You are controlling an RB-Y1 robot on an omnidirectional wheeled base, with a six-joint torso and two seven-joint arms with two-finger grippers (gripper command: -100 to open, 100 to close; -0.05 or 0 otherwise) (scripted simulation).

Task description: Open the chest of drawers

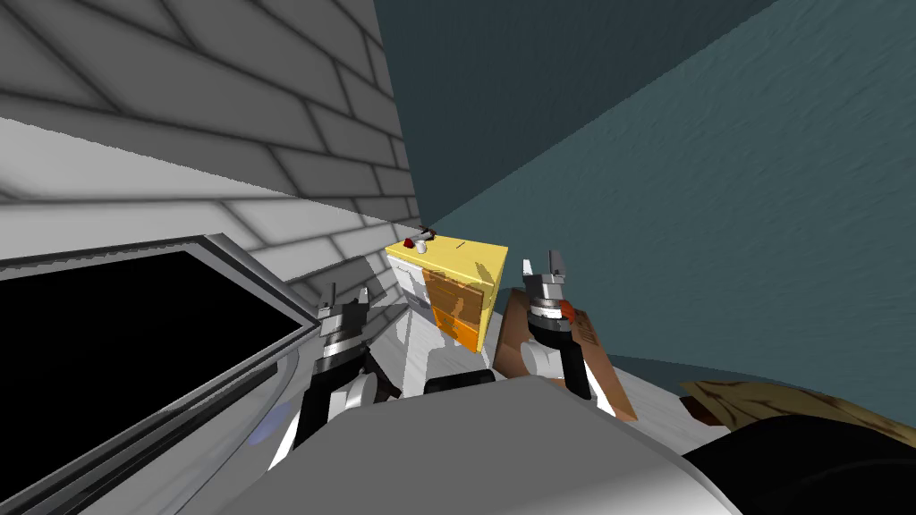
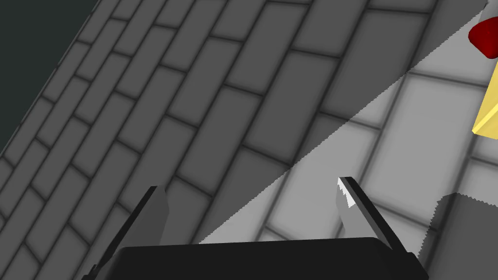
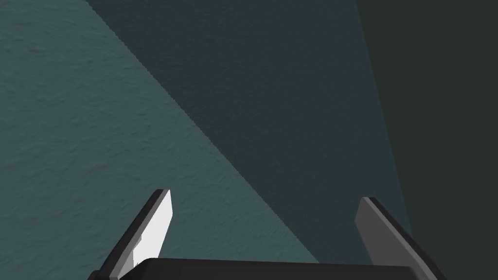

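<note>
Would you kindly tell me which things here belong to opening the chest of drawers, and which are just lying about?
For the job: chest of drawers, yellow-topped; left gripper and right gripper, both open, short of it.
Lying about: small red item and white item on its top; brown box beside it.

1. Brick wall (image 1: 224, 107), grey, dark joints, part lit and part in shadow.
2. Plain wall (image 1: 716, 179), teal, meeting the brick wall at a corner.
3. Grey frame (image 1: 259, 277) around a black area (image 1: 116, 340), set against the brick wall.
4. Small red object (image 1: 409, 242), close beside a small white cup (image 1: 420, 249), near the corner.
5. Brown box (image 1: 512, 344) with dark markings.
6. Wood-grained piece (image 1: 769, 402), just above a black mass (image 1: 805, 465); neither identifiable.
</note>
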